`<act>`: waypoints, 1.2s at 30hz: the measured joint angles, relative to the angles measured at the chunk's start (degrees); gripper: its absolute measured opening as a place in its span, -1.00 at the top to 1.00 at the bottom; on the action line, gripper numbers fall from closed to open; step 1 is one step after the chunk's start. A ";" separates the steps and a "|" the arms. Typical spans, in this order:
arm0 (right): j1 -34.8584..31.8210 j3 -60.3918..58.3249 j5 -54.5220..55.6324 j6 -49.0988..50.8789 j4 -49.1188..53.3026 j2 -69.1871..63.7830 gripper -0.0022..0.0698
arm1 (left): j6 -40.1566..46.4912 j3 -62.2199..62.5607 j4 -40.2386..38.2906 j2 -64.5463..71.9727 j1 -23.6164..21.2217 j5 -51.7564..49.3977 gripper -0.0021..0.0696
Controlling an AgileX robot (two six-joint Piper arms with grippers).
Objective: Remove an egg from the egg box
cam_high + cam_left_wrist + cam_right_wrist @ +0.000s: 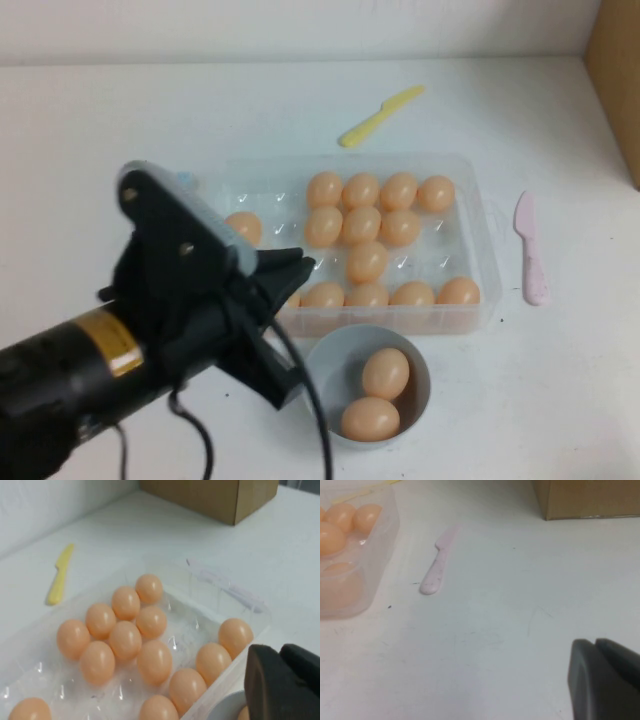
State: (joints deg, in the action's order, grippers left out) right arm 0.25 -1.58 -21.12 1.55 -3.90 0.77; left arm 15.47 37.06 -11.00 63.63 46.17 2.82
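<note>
progress: two eggs already in blue bowl (318, 372), more left in egg box (487, 240) on table | left pincer (285, 330) above box's near-left edge, clenched, empty | right pincer (605, 680) parked over bare table, clenched | next egg (367, 262) ungrasped

The left gripper (285, 330) hangs over the near-left corner of the egg box (487, 235), fingers together and empty, masking that corner from above. Eggs crowd the box's middle and near row; bare dimples lie at its far-left corner and right end. The bowl (422, 398) touches the near wall. Open table separates the box from the pink knife (530, 250). The right gripper (607, 680), closed, hovers over bare table beyond it.
</note>
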 joint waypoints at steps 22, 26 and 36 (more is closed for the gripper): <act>0.00 0.00 0.00 0.00 0.00 0.00 0.99 | -0.23 -4.56 2.04 -30.04 0.09 -17.50 0.95; 0.00 0.00 0.00 0.00 0.00 0.00 0.99 | -0.23 -4.56 6.03 -30.17 0.09 -19.37 0.95; 0.00 0.00 0.00 0.00 0.00 0.00 0.99 | -12.42 -9.75 15.40 -36.15 -0.57 -19.09 0.95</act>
State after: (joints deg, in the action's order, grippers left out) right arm 0.25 -1.58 -21.12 1.55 -3.90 0.77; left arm 3.05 27.31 4.40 27.48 45.60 -16.27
